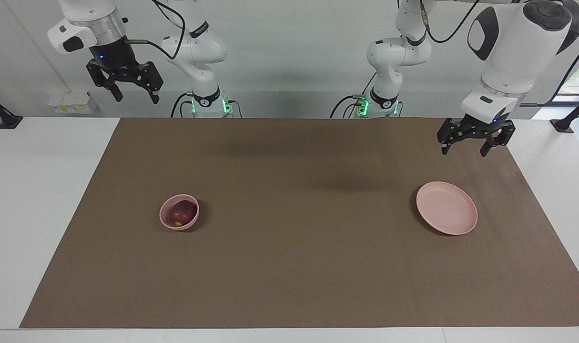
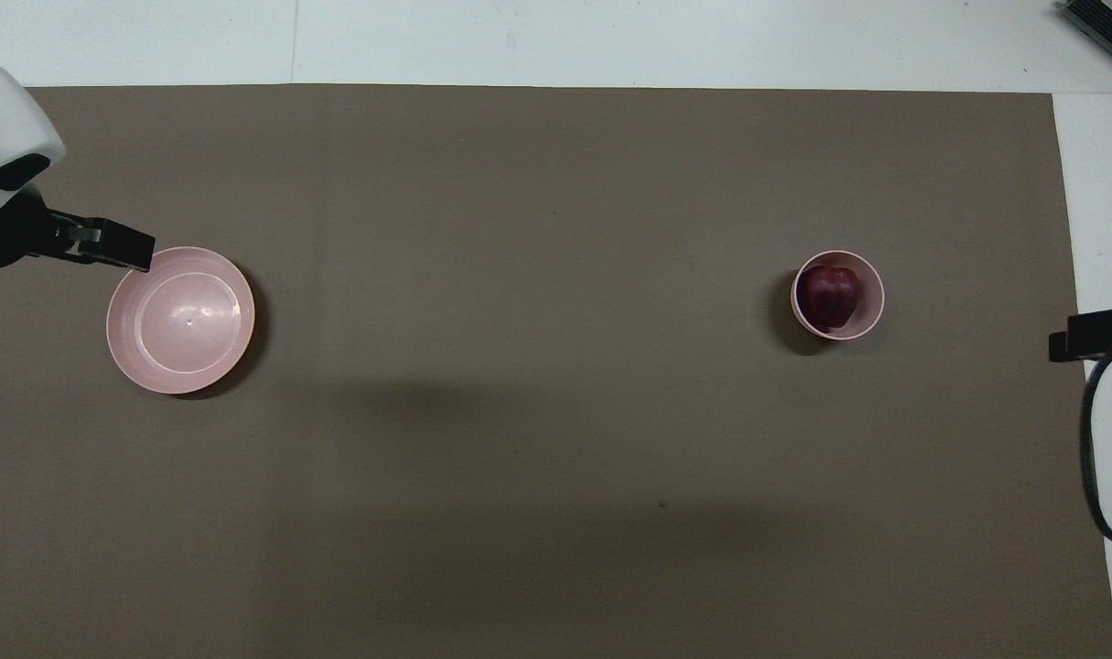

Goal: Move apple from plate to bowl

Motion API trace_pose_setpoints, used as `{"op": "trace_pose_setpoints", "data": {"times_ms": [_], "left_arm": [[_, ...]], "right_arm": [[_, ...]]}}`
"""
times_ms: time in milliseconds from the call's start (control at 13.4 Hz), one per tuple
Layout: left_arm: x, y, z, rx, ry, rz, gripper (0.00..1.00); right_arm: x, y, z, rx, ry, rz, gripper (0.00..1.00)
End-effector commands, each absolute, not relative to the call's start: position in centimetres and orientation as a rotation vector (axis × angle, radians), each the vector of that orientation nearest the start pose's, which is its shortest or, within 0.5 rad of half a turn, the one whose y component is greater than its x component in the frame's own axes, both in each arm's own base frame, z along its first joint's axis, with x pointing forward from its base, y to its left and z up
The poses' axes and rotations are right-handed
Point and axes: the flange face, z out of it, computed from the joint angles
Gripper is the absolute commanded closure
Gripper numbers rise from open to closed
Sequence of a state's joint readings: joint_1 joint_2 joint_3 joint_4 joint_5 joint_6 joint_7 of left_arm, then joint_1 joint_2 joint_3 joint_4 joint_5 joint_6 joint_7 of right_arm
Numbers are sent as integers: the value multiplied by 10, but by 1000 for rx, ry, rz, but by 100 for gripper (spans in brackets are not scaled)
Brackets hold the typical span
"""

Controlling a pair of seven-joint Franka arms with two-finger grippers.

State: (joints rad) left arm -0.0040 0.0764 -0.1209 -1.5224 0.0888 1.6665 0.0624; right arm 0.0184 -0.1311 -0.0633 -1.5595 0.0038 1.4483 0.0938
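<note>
brown mat (image 1: 289,267) – white table (image 1: 36,200) | wall (image 1: 294,57) – pale grey

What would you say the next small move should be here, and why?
Probably none beyond parking both arms: the apple already sits in the bowl, and the plate is bare. The right gripper is open and high above the table's edge; the left gripper hangs open above the mat near the plate.

I see the apple (image 2: 829,295) sitting in the bowl (image 2: 871,297) at 3 o'clock, and the plate (image 2: 180,320) lying bare at 9 o'clock.
</note>
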Motion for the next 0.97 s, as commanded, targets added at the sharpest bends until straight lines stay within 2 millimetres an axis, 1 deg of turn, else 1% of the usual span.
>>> {"op": "trace_pose_setpoints", "data": {"times_ms": [0,372,743,818,892], "left_arm": [[579,-56,623,-3053,274,-97,0],[578,-53,623,-3053,262,-97,0],[578,-53,623,-3053,262,-97,0],[575,-52,622,-3053,261,-74,0],[562,-51,626,-3051,257,-6,0]], "right_arm": [[501,-29,688,-3153,160,-14,0],[501,-28,687,-3159,136,-14,0],[501,-26,685,-3138,184,-9,0],[501,-26,685,-3138,184,-7,0],[501,-26,685,-3138,184,-9,0]]}}
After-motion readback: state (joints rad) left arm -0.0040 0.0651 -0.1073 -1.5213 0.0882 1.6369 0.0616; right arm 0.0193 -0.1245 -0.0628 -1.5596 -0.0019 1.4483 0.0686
